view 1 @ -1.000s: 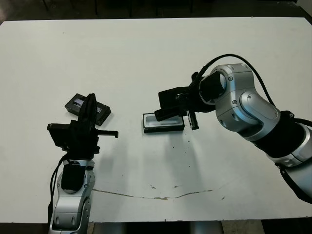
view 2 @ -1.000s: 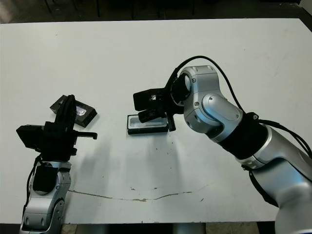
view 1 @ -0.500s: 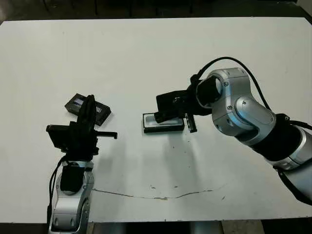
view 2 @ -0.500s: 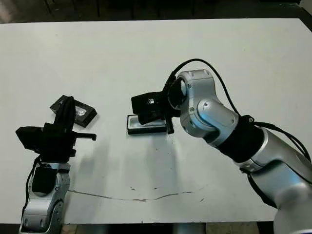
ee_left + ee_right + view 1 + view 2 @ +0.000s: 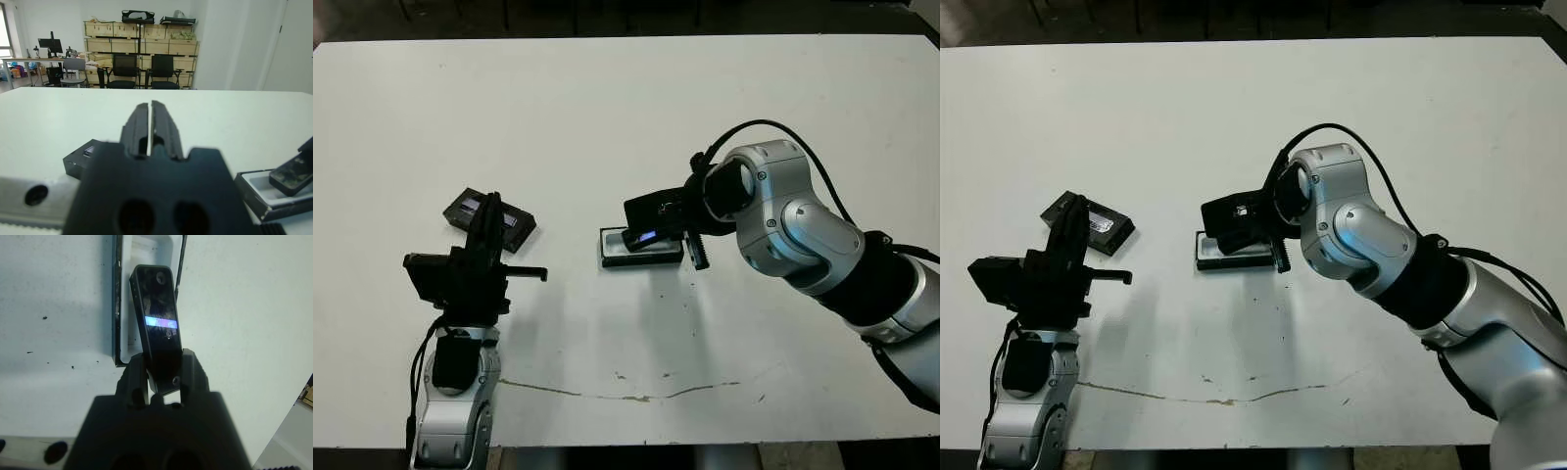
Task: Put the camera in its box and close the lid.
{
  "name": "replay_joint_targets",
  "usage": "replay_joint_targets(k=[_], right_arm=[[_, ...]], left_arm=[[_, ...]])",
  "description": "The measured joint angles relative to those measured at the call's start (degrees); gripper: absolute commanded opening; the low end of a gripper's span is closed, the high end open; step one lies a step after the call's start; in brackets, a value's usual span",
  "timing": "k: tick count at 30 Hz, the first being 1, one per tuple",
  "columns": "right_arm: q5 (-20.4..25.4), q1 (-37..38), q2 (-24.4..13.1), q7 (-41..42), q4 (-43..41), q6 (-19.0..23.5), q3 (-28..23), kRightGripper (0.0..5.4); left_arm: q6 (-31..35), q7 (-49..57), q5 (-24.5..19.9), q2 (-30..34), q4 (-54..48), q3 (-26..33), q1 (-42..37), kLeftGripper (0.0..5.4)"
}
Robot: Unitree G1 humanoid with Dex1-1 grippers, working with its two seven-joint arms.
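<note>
We find the right gripper (image 5: 159,382) clamped on the camera (image 5: 157,328), held tilted over the box (image 5: 641,249); released askew, it may catch the rim. The lid (image 5: 489,217) appears to lie beside the left gripper (image 5: 149,125), whose fingers are nearly together and empty.

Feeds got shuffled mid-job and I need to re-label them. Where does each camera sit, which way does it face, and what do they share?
Left and right eye views: head stereo pair, looking down at the white table; both arms show.
Left wrist view: along the shut left tool, level across the table toward shelves and chairs.
Right wrist view: along the right tool, which grips the slim black glossy camera above the white-lined black box.
Shared: camera and box appear in every view; the flat black lid in all but the right wrist view.
</note>
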Motion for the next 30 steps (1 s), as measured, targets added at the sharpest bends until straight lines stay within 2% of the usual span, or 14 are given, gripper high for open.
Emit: replay_joint_targets(k=[5,16,30], right_arm=[[0.0,0.0,0.0,0.0,0.3,-1.3,0.0,0.33],[-1.2,1.1,1.2,0.1,1.5,0.2,1.1,0.33],[-1.8,1.5,2.7,0.1,2.1,-0.1,1.6,0.33]], left_arm=[[0.0,0.0,-0.1,-0.3,0.0,0.0,0.2,0.00],[-0.5,0.0,0.1,-0.4,0.0,-0.2,0.8,0.00],[-1.2,0.0,-0.7,-1.0,0.5,-0.9,1.3,0.00]])
